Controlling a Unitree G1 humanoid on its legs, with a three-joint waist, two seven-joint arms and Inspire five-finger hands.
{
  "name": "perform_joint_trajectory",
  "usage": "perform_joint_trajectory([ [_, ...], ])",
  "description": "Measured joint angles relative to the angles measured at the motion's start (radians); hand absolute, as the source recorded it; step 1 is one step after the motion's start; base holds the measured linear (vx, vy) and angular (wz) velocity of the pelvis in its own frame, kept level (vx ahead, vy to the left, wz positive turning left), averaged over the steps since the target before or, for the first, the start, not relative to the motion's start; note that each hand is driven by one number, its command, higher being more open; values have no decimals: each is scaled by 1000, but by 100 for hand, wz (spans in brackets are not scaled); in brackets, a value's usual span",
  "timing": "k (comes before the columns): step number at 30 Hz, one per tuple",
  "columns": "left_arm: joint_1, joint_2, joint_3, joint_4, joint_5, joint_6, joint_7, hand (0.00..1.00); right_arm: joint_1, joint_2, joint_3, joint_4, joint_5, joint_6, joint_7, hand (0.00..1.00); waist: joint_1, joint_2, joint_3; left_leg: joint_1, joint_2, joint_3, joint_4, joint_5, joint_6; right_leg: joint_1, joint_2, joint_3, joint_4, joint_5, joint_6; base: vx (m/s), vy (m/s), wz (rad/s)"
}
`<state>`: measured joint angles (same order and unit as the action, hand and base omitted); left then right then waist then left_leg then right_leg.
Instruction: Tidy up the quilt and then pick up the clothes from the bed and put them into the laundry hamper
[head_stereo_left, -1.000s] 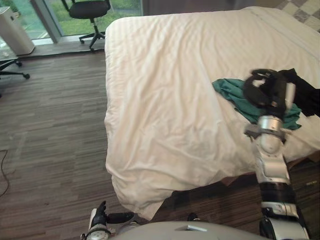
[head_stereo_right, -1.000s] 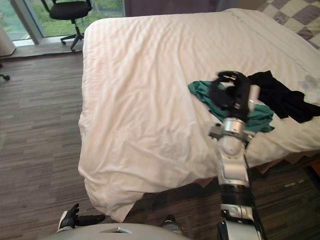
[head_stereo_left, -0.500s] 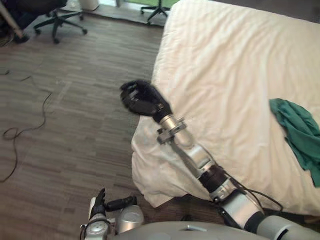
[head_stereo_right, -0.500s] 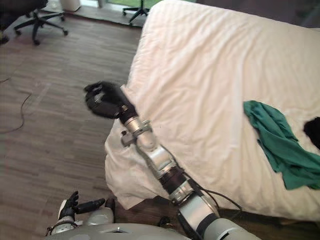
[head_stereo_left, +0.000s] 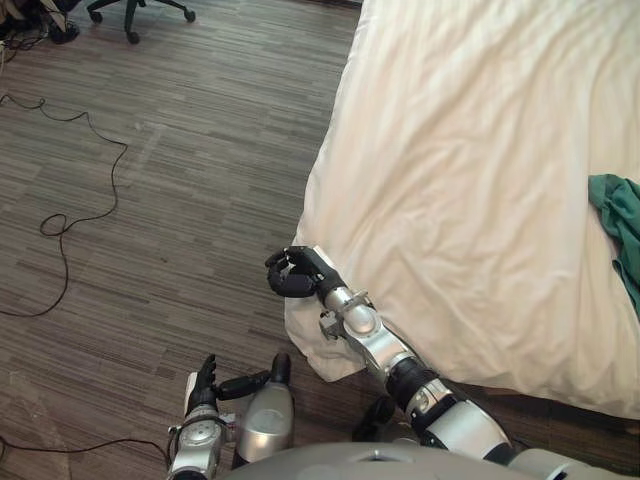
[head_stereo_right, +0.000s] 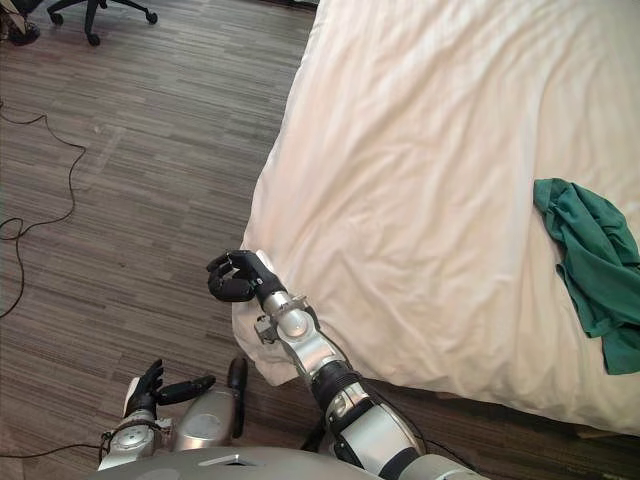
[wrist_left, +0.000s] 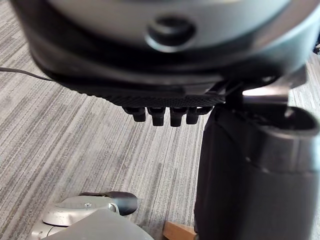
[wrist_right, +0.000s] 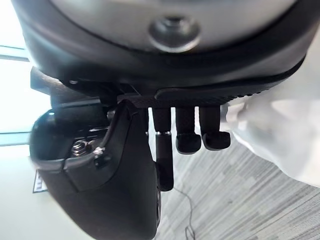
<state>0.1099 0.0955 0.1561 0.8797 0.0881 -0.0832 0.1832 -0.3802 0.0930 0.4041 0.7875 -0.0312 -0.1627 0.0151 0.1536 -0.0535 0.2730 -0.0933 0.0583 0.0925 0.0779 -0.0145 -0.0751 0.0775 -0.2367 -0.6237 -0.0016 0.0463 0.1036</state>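
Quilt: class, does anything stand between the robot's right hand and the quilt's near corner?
Nothing visible does. The right hand, fingers curled and empty, is close beside the corner of the quilt that hangs off the bed, above the floor. The left hand hangs low, open.

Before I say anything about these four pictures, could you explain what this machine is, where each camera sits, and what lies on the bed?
This is a humanoid robot with two silver-grey arms, each ending in a dark hand. The two wide pictures come from cameras in its head, looking down. The two close pictures come from cameras on its wrists, looking along each hand. What lies there is a white quilt, spread out, with a green garment on its right side; beside it is the wooden floor. The right hand is at the quilt's near-left corner with curled fingers; I see nothing inside them. The left hand hangs low by the robot's side, open and holding nothing.
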Motion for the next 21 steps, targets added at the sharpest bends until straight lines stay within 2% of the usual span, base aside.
perform_joint_trajectory([
  [4, -3, 22, -23, 16, 1, 4, -10, 100, 34, -12, 20, -30, -39, 2, 47, 0, -24, -20, -5, 24, -22, 26, -30, 9, 12, -1, -21, 29, -4, 12, 19, -28, 55, -12],
  [6, -1, 34, -40, 16, 1, 5, -12, 100, 61, -25, 58, -64, -33, 14, 74, 0, -25, -31, -12, 35, -31, 41, -42, 10, 13, -1, -24, 43, -10, 15, 22, 4, 41, -22],
  [8, 0, 47, -44, 16, 2, 12, -19, 100, 83, -47, 141, -112, 25, 52, 128, 0, -25, -51, -24, 44, -32, 51, -52, 9, 14, -2, -23, 54, -18, 18, 26, 33, 15, -19],
  [9, 0, 55, -45, 16, 2, 17, -27, 100, 100, -66, 202, -125, 79, 92, 167, 0, -24, -60, -30, 48, -32, 54, -55, 9, 14, -2, -23, 56, -18, 18, 26, 43, -6, -8],
  [12, 0, 69, -67, 15, 2, 19, -41, 100, 116, -125, 347, -162, 209, 182, 237, 0, -22, -70, -36, 50, -31, 63, -55, 8, 14, -7, -23, 67, -18, 20, 24, 63, -5, -9],
  [14, 0, 70, -68, 16, 2, 20, -41, 100, 116, -136, 393, -227, 294, 201, 253, 0, -23, -70, -36, 56, -28, 71, -55, 8, 14, -9, -21, 78, -19, 23, 20, 29, -3, -15],
  [17, 3, 69, -67, 18, 2, 19, -38, 100, 84, -131, 438, -423, 454, 199, 260, 0, -21, -70, -37, 68, -13, 97, -42, -6, 11, -9, -10, 107, -22, 34, 5, -10, -9, -26],
  [21, 7, 69, -67, 25, 2, 18, -30, 100, 60, -84, 443, -593, 635, 149, 263, 0, -30, -66, -48, 66, -3, 109, -17, -24, 8, -8, -4, 116, -26, 40, -2, -51, -14, -16],
])
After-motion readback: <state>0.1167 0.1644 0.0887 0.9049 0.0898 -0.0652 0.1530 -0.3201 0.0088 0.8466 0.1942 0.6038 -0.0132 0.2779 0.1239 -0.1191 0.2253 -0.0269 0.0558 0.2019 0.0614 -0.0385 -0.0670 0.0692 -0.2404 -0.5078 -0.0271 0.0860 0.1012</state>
